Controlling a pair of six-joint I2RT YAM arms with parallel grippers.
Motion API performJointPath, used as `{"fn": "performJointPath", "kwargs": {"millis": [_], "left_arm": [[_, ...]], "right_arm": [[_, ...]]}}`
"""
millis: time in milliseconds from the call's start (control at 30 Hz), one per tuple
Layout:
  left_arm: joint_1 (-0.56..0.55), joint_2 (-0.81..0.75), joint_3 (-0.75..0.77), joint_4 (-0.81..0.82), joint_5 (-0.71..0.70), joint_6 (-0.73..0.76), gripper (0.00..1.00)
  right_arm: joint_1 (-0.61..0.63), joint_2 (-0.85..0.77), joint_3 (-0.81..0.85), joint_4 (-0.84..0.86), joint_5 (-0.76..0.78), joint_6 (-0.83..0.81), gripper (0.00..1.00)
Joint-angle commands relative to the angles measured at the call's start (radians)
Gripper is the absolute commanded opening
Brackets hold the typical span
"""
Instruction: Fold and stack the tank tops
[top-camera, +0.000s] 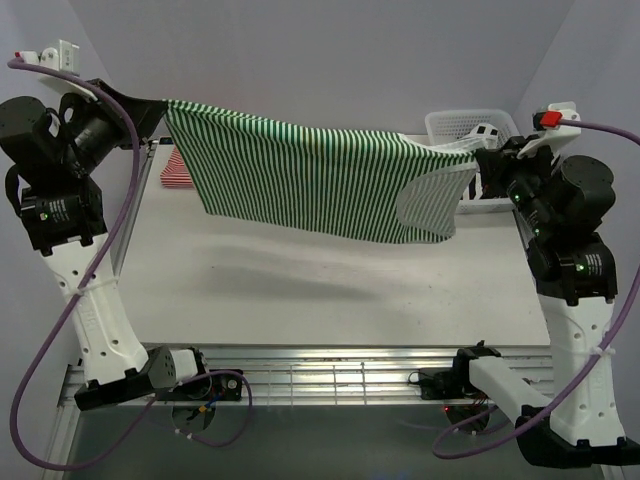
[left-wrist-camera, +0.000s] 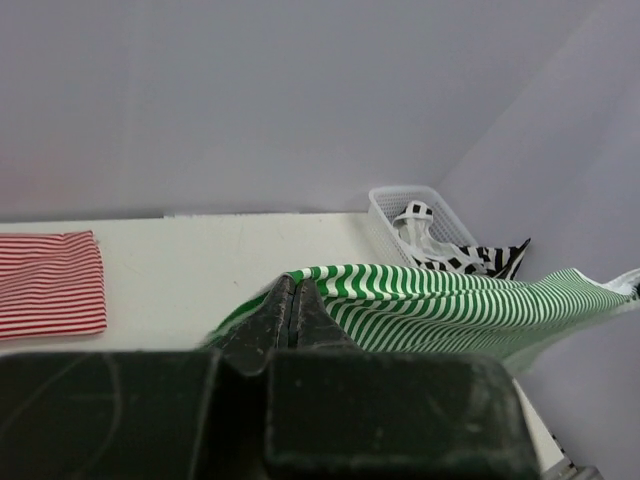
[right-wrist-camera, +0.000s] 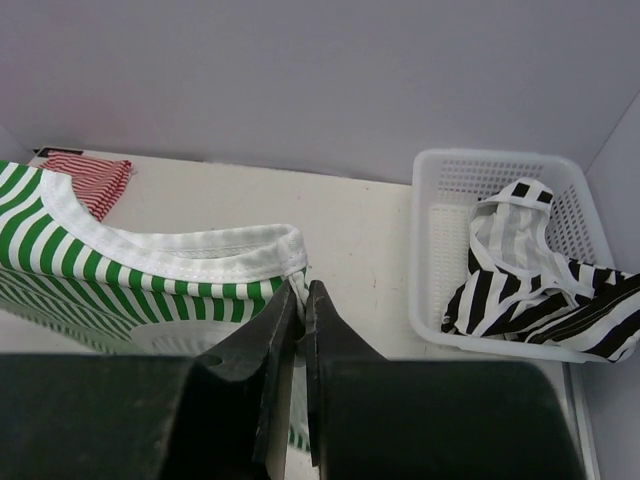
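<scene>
A green-and-white striped tank top (top-camera: 310, 180) hangs stretched in the air above the table, held between both arms. My left gripper (top-camera: 150, 108) is shut on its left end, and the cloth (left-wrist-camera: 450, 305) runs off to the right of the pinched fingers (left-wrist-camera: 292, 300). My right gripper (top-camera: 478, 160) is shut on the white-trimmed strap end (right-wrist-camera: 180, 250) at its fingertips (right-wrist-camera: 302, 295). A folded red-and-white tank top (top-camera: 178, 168) (left-wrist-camera: 45, 282) (right-wrist-camera: 92, 178) lies flat at the back left. The black-and-white tank top (right-wrist-camera: 540, 285) (left-wrist-camera: 455, 255) is bunched in the basket.
The white lattice basket (top-camera: 470, 125) (right-wrist-camera: 430, 250) (left-wrist-camera: 385, 215) stands at the back right corner of the white table (top-camera: 300, 290), close behind my right gripper. Grey walls close the space at the back and on both sides.
</scene>
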Motion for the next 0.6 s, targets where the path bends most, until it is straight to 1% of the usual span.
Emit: {"fn": "performJointPath", "kwargs": {"millis": [0, 133, 233, 267, 367, 400, 433, 467, 500, 533, 567], "left_arm": [[0.007, -0.008, 0.051, -0.045, -0.093, -0.013, 0.00], [0.007, 0.036, -0.016, -0.019, -0.078, -0.027, 0.00], [0.007, 0.076, -0.162, 0.059, -0.059, -0.033, 0.00], [0.008, 0.087, -0.256, 0.127, -0.055, -0.035, 0.00], [0.005, 0.147, -0.404, 0.289, -0.030, -0.056, 0.00], [0.005, 0.173, -0.481, 0.328, -0.026, -0.059, 0.00], [0.005, 0.237, -0.513, 0.362, -0.021, -0.065, 0.00], [0.005, 0.277, -0.542, 0.445, -0.019, -0.084, 0.00], [0.004, 0.320, -0.575, 0.478, -0.018, -0.107, 0.05], [0.002, 0.414, -0.576, 0.510, -0.010, -0.119, 0.20], [-0.009, 0.466, -0.566, 0.549, -0.024, -0.143, 0.52]], "right_arm": [[-0.006, -0.033, 0.049, -0.034, 0.007, -0.023, 0.08], [-0.006, -0.015, 0.000, -0.025, 0.027, -0.020, 0.08], [-0.006, 0.039, -0.100, 0.035, -0.005, -0.011, 0.08], [-0.006, 0.077, -0.127, 0.076, -0.016, -0.006, 0.08], [-0.006, 0.189, -0.233, 0.160, -0.045, 0.012, 0.08], [-0.006, 0.227, -0.255, 0.221, -0.048, 0.014, 0.08], [-0.006, 0.266, -0.285, 0.254, -0.050, 0.014, 0.08], [-0.006, 0.357, -0.293, 0.285, -0.049, 0.014, 0.08], [-0.006, 0.411, -0.290, 0.326, -0.045, 0.014, 0.08], [-0.006, 0.526, -0.252, 0.335, -0.036, 0.011, 0.09], [-0.005, 0.581, -0.218, 0.337, -0.029, 0.005, 0.14]]}}
